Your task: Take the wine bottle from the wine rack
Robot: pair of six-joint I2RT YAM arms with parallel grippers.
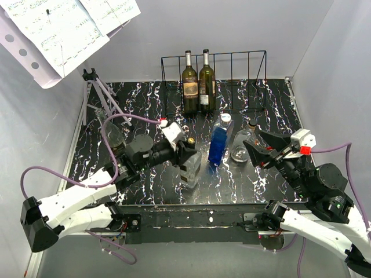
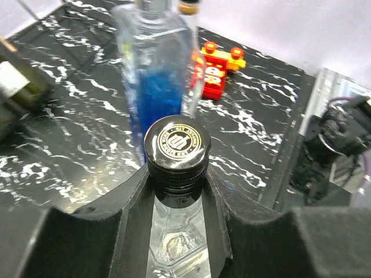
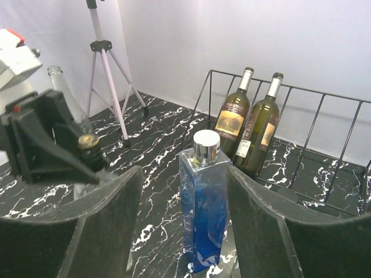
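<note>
Rack: wine rack (image 1: 237,69) at the table's far edge.
Wine bottles: two dark wine bottles (image 1: 189,84) upright inside it, side by side.
Left gripper (image 2: 177,174): clamped on a clear bottle's (image 1: 190,168) neck, well outside the rack.
Right gripper (image 3: 182,174): spread wide, nothing between the fingers, blue bottle (image 3: 203,214) just ahead.

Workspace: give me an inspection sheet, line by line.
Surface: black marbled table, white-veined.
Job's things: wine rack at the back, two wine bottles upright in its left part.
Clutter: blue bottle, corked clear bottle, empty bottle, tripod.
End effectors: left end effector shut on capped bottle at its neck; right end effector open beside the corked clear bottle.
Cables: purple cables arching off both arms.
Surroundings: white walls, sheet music upper left.
</note>
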